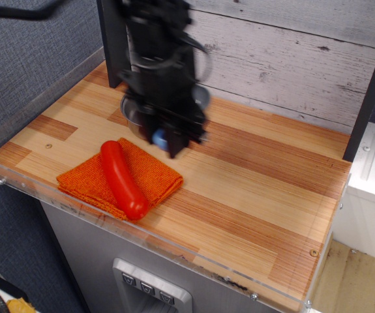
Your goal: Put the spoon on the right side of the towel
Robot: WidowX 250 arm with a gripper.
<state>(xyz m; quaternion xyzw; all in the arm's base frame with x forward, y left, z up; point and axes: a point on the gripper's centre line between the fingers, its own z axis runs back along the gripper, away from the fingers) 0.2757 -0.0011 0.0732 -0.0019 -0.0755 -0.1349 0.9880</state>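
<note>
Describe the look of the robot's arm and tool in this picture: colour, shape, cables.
The arm is black and blocky, blurred by motion. A thin dark cable loops beside it. The tool is black too, chunky and squared; no markings can be made out.

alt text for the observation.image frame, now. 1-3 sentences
A motion-blurred black gripper carries the blue-handled spoon above the wooden counter, in front of the steel pot it mostly hides. To its lower left, an orange towel lies flat with a red sausage-shaped object on it.
</note>
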